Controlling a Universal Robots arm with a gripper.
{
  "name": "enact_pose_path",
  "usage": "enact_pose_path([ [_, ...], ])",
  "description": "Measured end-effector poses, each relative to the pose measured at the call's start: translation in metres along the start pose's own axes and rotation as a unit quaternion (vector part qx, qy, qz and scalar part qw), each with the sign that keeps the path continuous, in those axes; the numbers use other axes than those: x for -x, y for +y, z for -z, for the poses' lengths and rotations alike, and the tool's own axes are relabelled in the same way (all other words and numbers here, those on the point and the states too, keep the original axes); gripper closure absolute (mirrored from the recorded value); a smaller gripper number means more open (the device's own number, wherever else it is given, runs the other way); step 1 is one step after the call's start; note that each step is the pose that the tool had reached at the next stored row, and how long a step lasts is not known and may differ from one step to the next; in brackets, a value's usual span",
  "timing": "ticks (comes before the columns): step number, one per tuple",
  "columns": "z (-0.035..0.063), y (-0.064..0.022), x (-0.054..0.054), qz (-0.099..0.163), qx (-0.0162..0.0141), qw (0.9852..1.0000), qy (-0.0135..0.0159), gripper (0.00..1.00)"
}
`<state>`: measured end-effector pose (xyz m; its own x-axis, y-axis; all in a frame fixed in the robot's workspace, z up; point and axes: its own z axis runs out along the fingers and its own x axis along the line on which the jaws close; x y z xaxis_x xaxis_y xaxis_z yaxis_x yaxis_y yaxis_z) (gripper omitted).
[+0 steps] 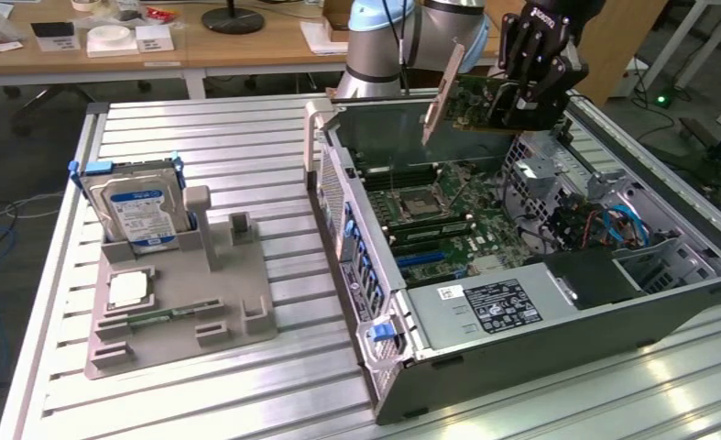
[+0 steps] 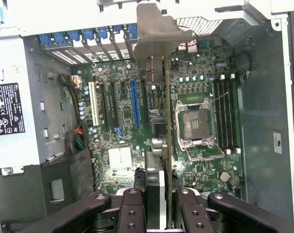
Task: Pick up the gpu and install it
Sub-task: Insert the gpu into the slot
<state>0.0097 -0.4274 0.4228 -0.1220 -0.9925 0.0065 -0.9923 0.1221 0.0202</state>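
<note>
Standing upright at nine o'clock in the exterior view, a hard drive (image 1: pixel 136 209) rests in a gray holder (image 1: pixel 232 312) on the slatted metal table (image 1: pixel 213 137). A square chip (image 1: pixel 129 290) and a narrow memory stick (image 1: pixel 162 318) lie flat in the same holder, toward eight o'clock. From the centre out to four o'clock an open computer case (image 1: pixel 556 339) lies on its side, with its main board (image 1: pixel 440 225) facing up. The power supply (image 1: pixel 495 307), with a black label, is at five o'clock. At one o'clock, above the far end of the case, the gripper (image 1: pixel 519 115) is clamped on the gpu (image 1: pixel 468 105). The card hangs tilted and clear of the main board.

In the wrist view the gpu (image 2: pixel 158 128) is seen edge-on, pinched between the two fingers (image 2: pixel 132 204) of the gripper (image 2: pixel 159 204). Its metal end bracket (image 2: pixel 159 34) is at the far end from the fingers. The card hangs over the main board (image 2: pixel 117 160), between the blue slot (image 2: pixel 135 102) and the processor socket (image 2: pixel 195 126).
</note>
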Motion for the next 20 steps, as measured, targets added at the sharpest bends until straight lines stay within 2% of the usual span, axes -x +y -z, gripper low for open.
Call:
enact_pose_path([
  [3, 0.0000, 0.0000, 0.0000, 0.000, -0.0002, 1.0000, 0.0000, 0.72],
  [4, -0.0001, 0.0001, 0.0000, 0.000, -0.0012, 1.0000, -0.0002, 0.72],
  [5, -0.0002, 0.0002, 0.0000, 0.000, -0.0036, 1.0000, -0.0005, 0.72],
  [6, -0.0003, 0.0007, -0.0001, 0.000, -0.0089, 1.0000, -0.0011, 0.72],
  [7, -0.0004, 0.0013, -0.0002, 0.000, -0.0158, 0.9999, -0.0020, 0.72],
  [8, -0.0008, 0.0017, -0.0002, 0.000, -0.0201, 0.9998, -0.0026, 0.72],
  [9, -0.0013, 0.0020, -0.0002, 0.000, -0.0220, 0.9998, -0.0028, 0.72],
  [13, -0.0041, 0.0026, -0.0003, 0.000, -0.0232, 0.9997, -0.0052, 0.72],
  [20, -0.0092, 0.0052, -0.0006, 0.000, -0.0239, 0.9997, -0.0058, 0.72],
])
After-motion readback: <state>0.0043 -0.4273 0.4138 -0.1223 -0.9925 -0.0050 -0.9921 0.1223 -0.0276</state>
